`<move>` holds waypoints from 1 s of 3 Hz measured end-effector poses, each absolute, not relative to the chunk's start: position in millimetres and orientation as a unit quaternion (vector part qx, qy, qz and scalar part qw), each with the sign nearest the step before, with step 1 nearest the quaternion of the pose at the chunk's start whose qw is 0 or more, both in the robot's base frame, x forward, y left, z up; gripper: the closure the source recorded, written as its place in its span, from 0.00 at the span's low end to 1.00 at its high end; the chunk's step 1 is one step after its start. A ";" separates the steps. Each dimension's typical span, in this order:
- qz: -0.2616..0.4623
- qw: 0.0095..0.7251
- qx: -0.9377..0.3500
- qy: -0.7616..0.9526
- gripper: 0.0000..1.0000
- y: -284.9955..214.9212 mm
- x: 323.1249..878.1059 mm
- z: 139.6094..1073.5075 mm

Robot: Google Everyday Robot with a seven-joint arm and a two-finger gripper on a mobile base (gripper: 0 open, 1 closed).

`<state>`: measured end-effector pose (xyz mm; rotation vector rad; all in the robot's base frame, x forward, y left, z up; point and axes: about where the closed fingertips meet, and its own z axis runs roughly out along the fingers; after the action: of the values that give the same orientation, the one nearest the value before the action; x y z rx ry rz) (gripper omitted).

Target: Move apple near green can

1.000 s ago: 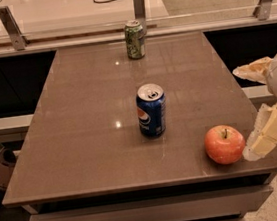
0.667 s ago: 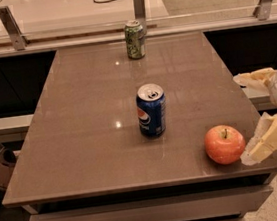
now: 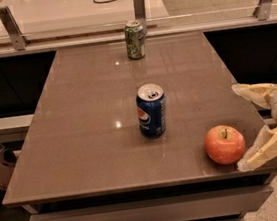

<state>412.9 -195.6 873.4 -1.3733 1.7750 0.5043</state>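
Note:
The red-orange apple (image 3: 225,144) sits near the front right corner of the brown table (image 3: 89,118). The green can (image 3: 135,40) stands upright at the far edge of the table, in the middle. My gripper (image 3: 240,127) is at the right edge of the table, just right of the apple. It is open: one pale finger (image 3: 253,93) is behind and to the right of the apple, the other (image 3: 264,149) is by the apple's right front side. It holds nothing.
A blue Pepsi can (image 3: 151,110) stands upright in the middle of the table, between the apple and the green can. A glass railing with metal posts (image 3: 11,28) runs behind the far edge. Dark gaps lie left and right of the table.
The gripper has drifted slightly down. The apple and both cans have not moved.

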 end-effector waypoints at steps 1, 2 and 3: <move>0.235 0.429 -0.538 0.687 0.00 -191.2 411.1 864.2; 0.257 0.436 -0.535 0.676 0.00 -185.7 407.0 861.0; 0.271 0.440 -0.532 0.671 0.16 -179.6 402.7 856.1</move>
<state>402.7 -179.6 856.1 -1.3217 1.6669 0.6729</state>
